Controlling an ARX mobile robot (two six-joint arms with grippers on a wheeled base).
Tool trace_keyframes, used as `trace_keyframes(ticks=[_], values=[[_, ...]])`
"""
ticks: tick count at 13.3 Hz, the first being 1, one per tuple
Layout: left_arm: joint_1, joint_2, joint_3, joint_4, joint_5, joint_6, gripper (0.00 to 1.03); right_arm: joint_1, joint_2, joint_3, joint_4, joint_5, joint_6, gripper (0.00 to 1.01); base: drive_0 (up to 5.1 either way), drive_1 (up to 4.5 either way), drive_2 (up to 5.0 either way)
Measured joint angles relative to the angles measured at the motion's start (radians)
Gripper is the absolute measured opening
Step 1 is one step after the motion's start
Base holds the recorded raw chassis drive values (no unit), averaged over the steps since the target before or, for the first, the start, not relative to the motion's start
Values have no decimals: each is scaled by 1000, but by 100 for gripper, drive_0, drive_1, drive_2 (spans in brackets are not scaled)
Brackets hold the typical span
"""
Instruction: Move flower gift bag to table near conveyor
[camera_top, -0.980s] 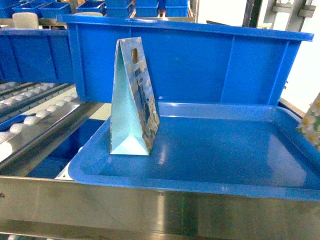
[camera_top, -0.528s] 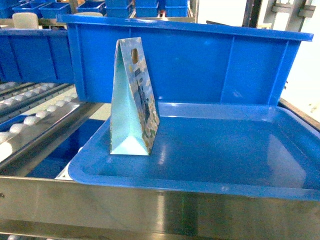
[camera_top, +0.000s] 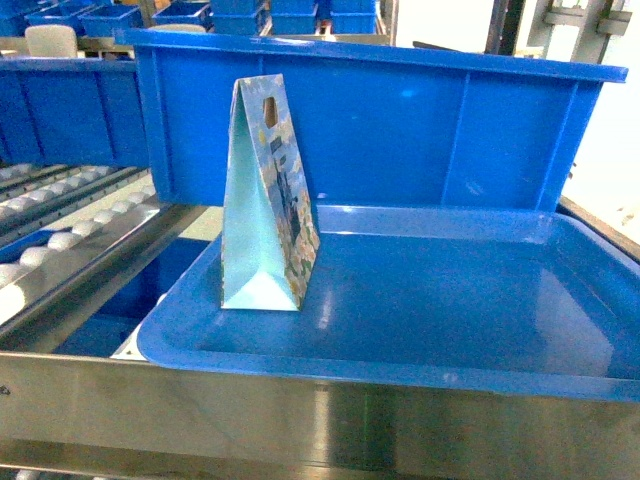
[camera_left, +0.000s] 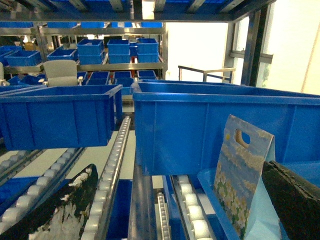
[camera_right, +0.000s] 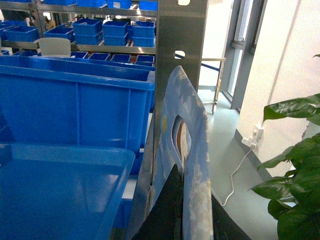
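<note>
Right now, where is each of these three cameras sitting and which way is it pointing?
Head: on the robot, slanting down at a gift bag standing in a blue tray; no robot part shows.
Left wrist: low among roller rails, facing the same bag, dark end effector fingers at the lower corners.
Right wrist: beside a steel post, end effector shut on a second bag.
All three share the big blue bin.
</note>
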Motion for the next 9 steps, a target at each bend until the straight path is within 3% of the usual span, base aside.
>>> trace_keyframes(ticks=[5,7,9], values=[[-76,317,178,173,-2,-5,98,0,0,0,0,0,0,2,0,0,0],[-141,435,278,173,-8,-5,98,0,0,0,0,0,0,2,0,0,0],[-238,537,349,174,-60,0,98,0,0,0,0,0,0,2,0,0,0]])
